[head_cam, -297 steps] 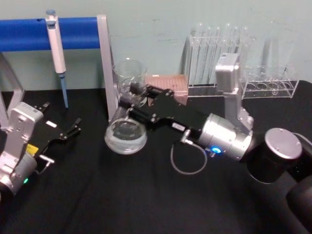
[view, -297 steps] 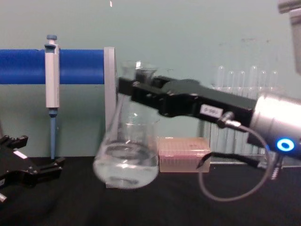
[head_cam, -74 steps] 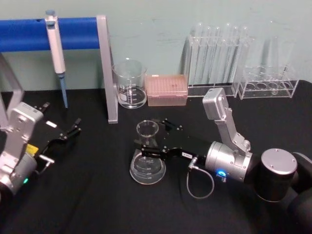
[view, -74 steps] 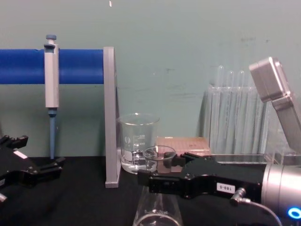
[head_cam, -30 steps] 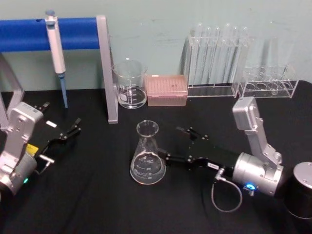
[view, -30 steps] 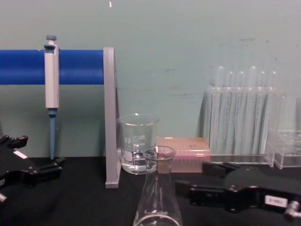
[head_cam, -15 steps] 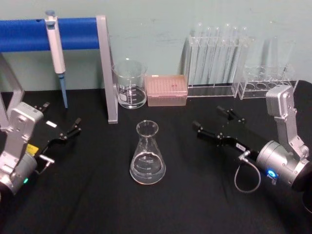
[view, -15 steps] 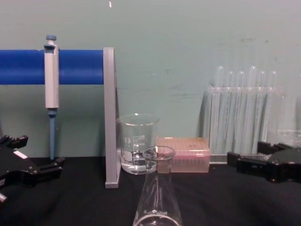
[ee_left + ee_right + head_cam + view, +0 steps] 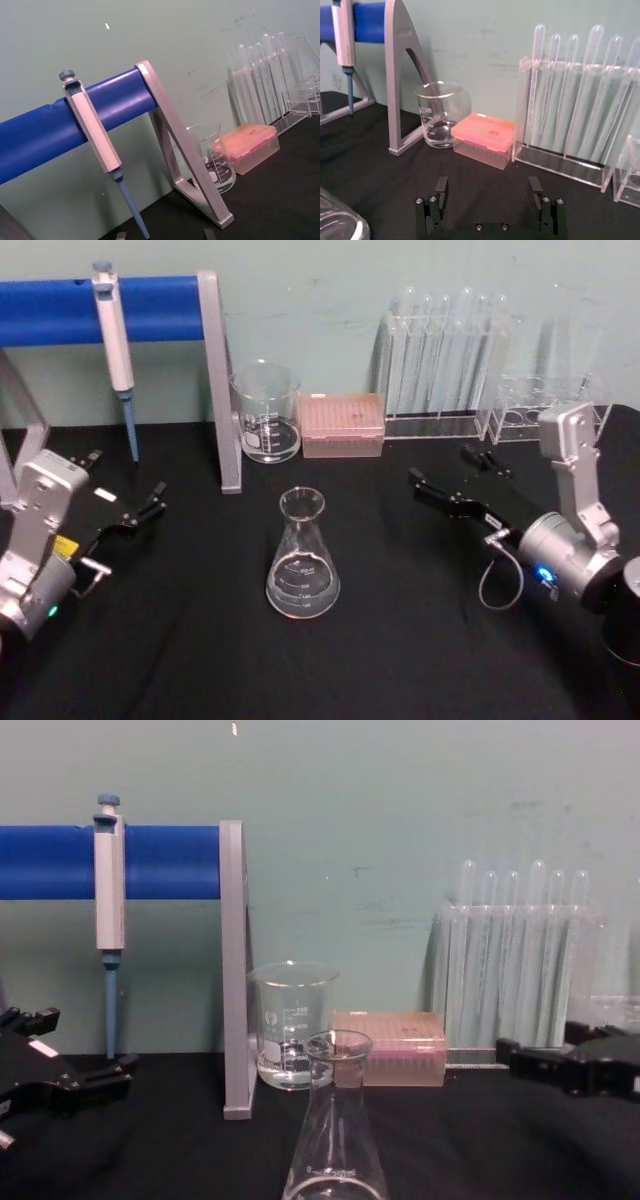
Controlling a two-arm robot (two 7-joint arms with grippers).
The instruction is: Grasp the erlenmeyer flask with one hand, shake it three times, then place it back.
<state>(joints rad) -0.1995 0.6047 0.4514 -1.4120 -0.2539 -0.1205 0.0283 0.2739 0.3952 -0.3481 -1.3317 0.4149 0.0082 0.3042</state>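
The erlenmeyer flask stands upright on the black table at centre, free of both grippers; it also rises at the bottom centre of the chest view. My right gripper, the hand with the silver wrist, hovers open well to the flask's right with nothing between its fingers. In the right wrist view its fingers stand wide apart around bare table, and the flask's glass shows at one corner. My left gripper rests open at the far left.
A glass beaker and a pink tip box stand behind the flask. A pipette hangs on the blue stand. A test tube rack and a low rack line the back right.
My right gripper has drawn away from the flask to the right and back and turned clearly. The flask has been set down upright on the table, and the left arm has not moved.
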